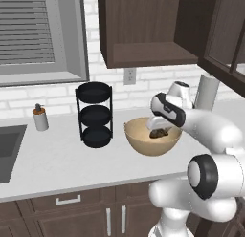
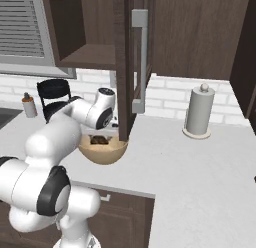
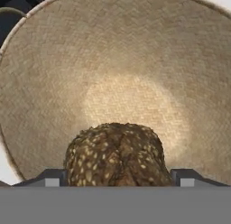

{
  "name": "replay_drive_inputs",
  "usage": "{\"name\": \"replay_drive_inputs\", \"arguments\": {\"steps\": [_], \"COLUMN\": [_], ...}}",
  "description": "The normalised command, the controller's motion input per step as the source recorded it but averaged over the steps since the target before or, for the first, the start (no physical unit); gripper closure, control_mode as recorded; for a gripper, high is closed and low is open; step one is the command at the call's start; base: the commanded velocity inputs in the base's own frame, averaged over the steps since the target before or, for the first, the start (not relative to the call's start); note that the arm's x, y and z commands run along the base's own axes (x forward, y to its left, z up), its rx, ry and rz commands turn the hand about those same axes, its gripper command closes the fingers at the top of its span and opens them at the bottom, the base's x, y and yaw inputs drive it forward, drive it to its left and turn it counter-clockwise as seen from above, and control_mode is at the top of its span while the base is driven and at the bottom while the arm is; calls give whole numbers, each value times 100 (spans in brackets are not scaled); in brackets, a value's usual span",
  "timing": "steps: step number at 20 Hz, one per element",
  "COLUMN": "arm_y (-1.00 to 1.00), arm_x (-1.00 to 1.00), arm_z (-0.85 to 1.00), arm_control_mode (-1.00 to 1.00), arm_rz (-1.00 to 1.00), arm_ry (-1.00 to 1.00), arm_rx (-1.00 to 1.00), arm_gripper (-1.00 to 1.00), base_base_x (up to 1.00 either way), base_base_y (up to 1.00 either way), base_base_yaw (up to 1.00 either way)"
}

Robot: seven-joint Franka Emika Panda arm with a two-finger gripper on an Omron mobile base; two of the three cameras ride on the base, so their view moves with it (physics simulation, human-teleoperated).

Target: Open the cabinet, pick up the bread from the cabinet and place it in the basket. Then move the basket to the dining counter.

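Note:
The tan round basket (image 1: 152, 148) (image 2: 103, 153) stands on the grey-white worktop under the cabinet (image 1: 143, 30), whose door (image 2: 128, 67) hangs open over it. My gripper (image 1: 161, 128) (image 2: 102, 136) (image 3: 119, 178) reaches down into the basket's mouth. Its fingers sit wide apart against both sides of the bread (image 1: 159, 134) (image 2: 100, 140) (image 3: 115, 151), a dark brown speckled lump. In the hand view the woven basket floor (image 3: 126, 69) lies just beyond the bread. The open cabinet shelf is bare. The dining counter is out of view.
A black three-tier rack (image 1: 94, 114) (image 2: 52, 89) stands just left of the basket. A paper towel roll (image 1: 206, 90) (image 2: 199, 112) is at the right, a soap dispenser (image 1: 40, 117) and the sink (image 1: 7, 150) at the left. The door's bar handle (image 2: 140, 62) hangs near my arm.

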Motion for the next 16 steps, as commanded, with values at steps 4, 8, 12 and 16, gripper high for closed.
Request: {"name": "replay_drive_inputs", "arguments": {"steps": [4, 8, 12, 16], "arm_y": [-5, -6, -1, 0], "arm_x": [26, 25, 26, 39], "arm_z": [-43, -23, -23, -29], "arm_control_mode": [-100, -100, -100, -100], "arm_rz": [0, 0, 0, 0], "arm_ry": [5, 0, 0, 0], "arm_rx": [0, 0, 0, 0], "arm_gripper": [100, 100, 100, 100], "base_base_x": [0, 0, 0, 0], "base_base_y": [0, 0, 0, 0], "base_base_yaw": [0, 0, 0, 0]}}
